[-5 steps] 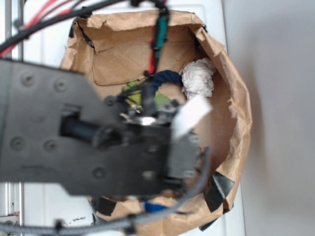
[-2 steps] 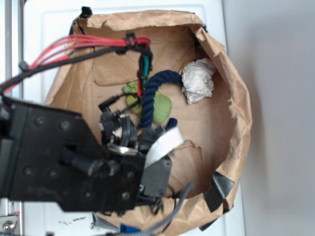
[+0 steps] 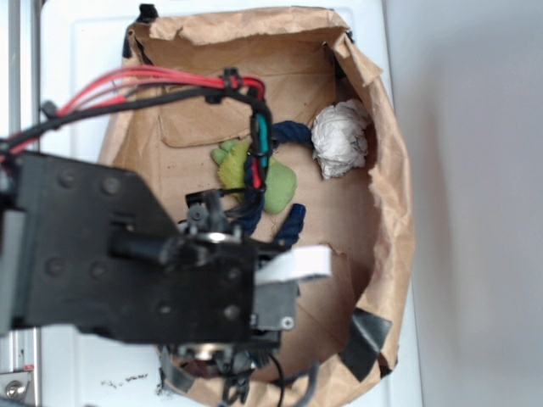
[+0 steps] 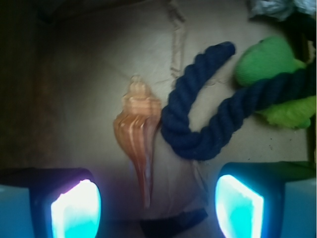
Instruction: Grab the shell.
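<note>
Surface: brown paper bag opened into a shallow tray on a white tabletop; its creased floor fills the wrist view.
Arm: black robot arm reaches in from the left of the exterior view, covering the near-left part of the bag, with red and black cables looping over it toward the far side.
Gripper: jaws wide apart, holding nothing; 2 glowing pads sit at the near edge of the wrist view.
Shell: lies flat on the paper between the pads and slightly beyond them, pointed tail toward the gripper, untouched.
Rope: navy loop just right of the shell, about touching it.
Green toy: far right, under the rope.
Paper ball: white, far right in the bag.
</note>
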Available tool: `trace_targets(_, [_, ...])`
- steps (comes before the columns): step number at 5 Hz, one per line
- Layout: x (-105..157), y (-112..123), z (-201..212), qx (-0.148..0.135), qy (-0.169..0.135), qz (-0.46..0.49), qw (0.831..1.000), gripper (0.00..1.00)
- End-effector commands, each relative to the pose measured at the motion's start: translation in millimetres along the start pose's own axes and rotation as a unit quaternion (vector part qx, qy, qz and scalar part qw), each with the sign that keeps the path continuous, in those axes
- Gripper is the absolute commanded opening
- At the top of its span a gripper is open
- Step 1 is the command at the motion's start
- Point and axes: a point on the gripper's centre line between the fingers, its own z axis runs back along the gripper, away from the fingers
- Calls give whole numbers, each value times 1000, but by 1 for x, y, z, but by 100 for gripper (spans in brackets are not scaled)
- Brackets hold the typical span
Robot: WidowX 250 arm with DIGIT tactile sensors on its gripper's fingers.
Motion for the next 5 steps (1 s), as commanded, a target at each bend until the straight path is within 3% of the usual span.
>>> trace_targets(1, [9, 0, 20, -7, -36, 1, 999, 100])
trace_targets(2, [9, 0, 20, -7, -36, 1, 999, 100])
trace_targets(5, [-5, 3, -9, -58, -15, 1, 998, 100])
